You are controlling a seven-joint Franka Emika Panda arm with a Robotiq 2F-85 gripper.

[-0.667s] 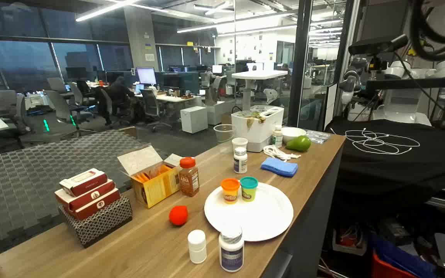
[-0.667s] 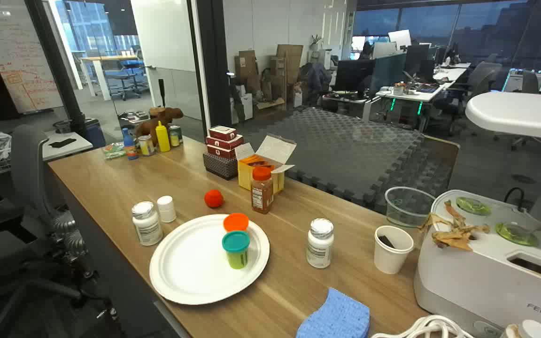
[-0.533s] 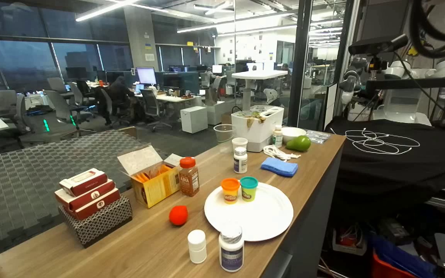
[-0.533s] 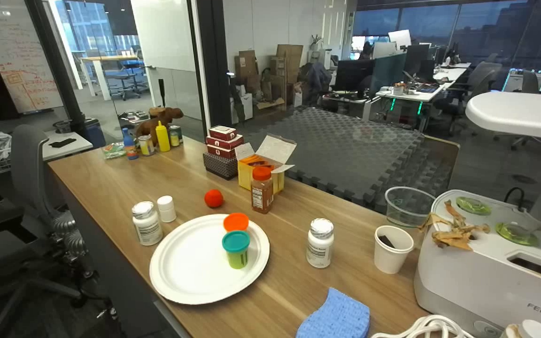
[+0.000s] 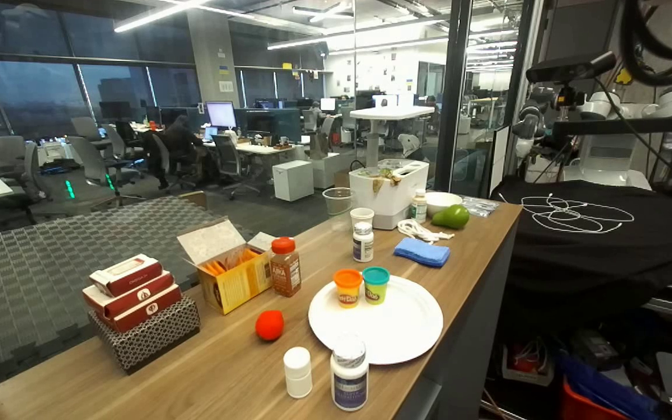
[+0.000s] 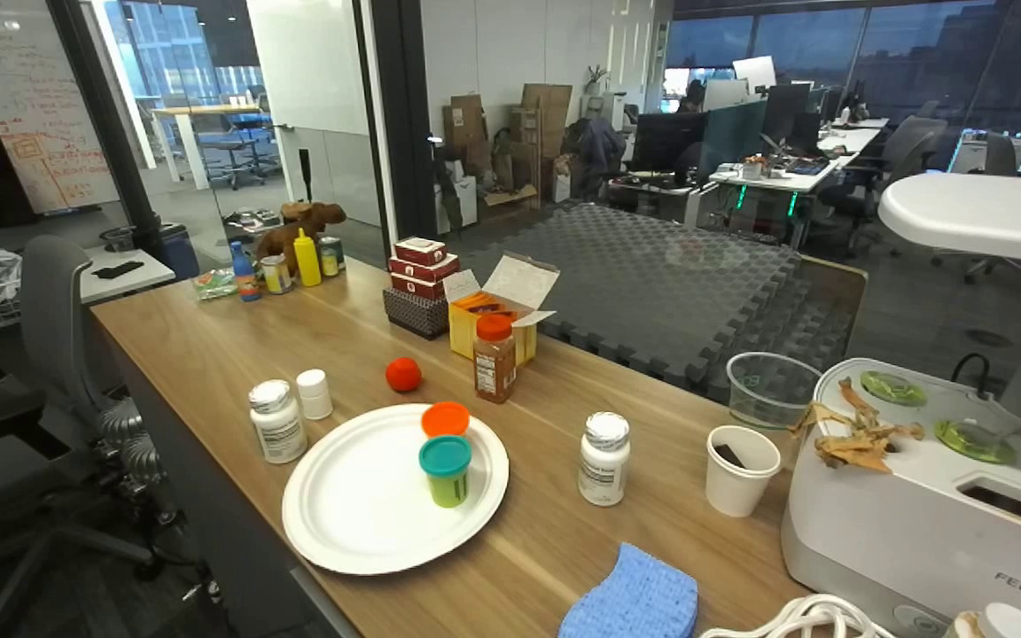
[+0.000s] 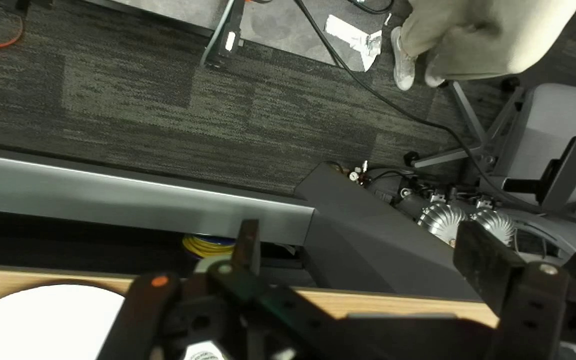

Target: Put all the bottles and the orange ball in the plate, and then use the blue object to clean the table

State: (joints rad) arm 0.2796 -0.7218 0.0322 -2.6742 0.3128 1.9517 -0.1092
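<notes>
Fingers (image 7: 485,265) stood parted, grasping nothing, low in the wrist frame, and no object had visibly shifted: the orange ball (image 6: 403,375), centre-left in both exterior views, and bottles (image 6: 604,465) were off the plate (image 6: 369,505), so loading apparently lay ahead.
</notes>
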